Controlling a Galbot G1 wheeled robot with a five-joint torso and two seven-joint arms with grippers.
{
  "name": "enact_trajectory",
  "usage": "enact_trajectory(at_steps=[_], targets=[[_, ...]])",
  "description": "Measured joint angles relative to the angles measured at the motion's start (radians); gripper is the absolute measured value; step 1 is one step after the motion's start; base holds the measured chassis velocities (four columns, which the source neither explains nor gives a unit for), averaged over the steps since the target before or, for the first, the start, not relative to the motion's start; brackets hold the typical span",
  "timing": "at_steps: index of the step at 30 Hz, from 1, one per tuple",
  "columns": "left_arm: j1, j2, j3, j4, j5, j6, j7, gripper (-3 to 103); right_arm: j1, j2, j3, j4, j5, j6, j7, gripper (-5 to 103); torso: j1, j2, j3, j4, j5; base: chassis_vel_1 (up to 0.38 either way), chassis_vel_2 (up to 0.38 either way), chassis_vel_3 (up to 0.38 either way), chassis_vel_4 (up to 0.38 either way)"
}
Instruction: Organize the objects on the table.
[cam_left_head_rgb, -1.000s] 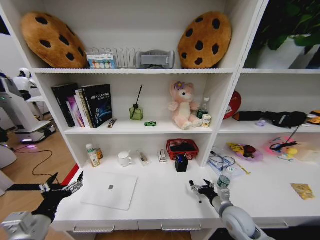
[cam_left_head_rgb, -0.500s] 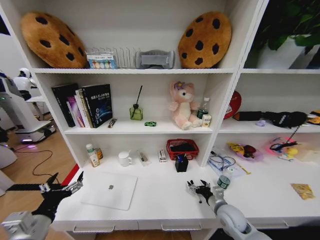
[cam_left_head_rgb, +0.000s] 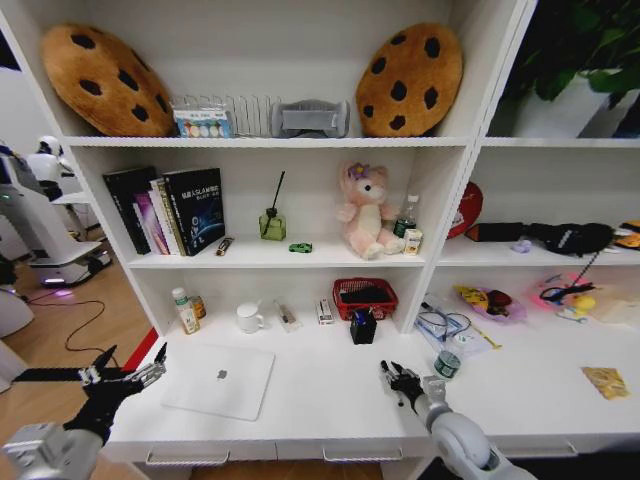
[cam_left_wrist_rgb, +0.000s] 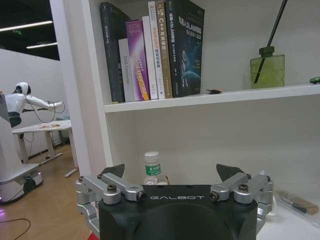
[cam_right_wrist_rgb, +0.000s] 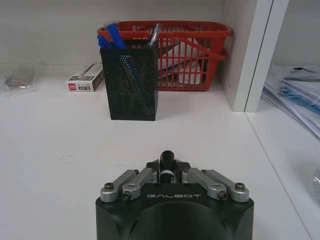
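On the white table (cam_left_head_rgb: 320, 405) lies the thin silver laptop (cam_left_head_rgb: 218, 380), lid closed. My left gripper (cam_left_head_rgb: 125, 376) hovers open off the table's left end, beside the laptop; in the left wrist view the left gripper (cam_left_wrist_rgb: 171, 172) faces a green-labelled bottle (cam_left_wrist_rgb: 152, 167). My right gripper (cam_left_head_rgb: 400, 378) is low over the table's front middle. The right gripper (cam_right_wrist_rgb: 166, 166) is shut on a white marker (cam_right_wrist_rgb: 166, 159) with a dark cap. A small green-labelled clear bottle (cam_left_head_rgb: 447, 362) stands just right of it. The green toy car (cam_left_head_rgb: 300, 247) sits on the shelf above.
A black mesh pen holder (cam_right_wrist_rgb: 131, 82) with blue pens stands ahead of the right gripper, with a red basket (cam_right_wrist_rgb: 190, 50) behind it. A shelf upright (cam_right_wrist_rgb: 250, 55) rises to the right. Books (cam_left_wrist_rgb: 155, 50) and a green diffuser (cam_left_wrist_rgb: 266, 70) fill the middle shelf, near a pink plush bear (cam_left_head_rgb: 365, 210).
My right forearm has dropped a little lower toward the table's front edge, its gripper staying near the same spot. The left arm has not moved.
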Motion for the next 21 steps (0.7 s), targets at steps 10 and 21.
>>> enact_trajectory(at_steps=[10,21], targets=[[0.000,0.000,0.000,0.000,0.000,0.000,0.000,100,0.002,0.002,-0.005,0.021,-0.013,0.069,-0.015,12,0.000,0.000,0.000,0.0001,0.0001,0.000,0.000,0.000,0.000],[0.000,0.000,0.000,0.000,0.000,0.000,0.000,100,0.159,0.031,-0.032,-0.086,-0.313,0.613,-0.100,12,0.000,0.000,0.000,0.0004,-0.0001,0.000,0.000,0.000,0.000]])
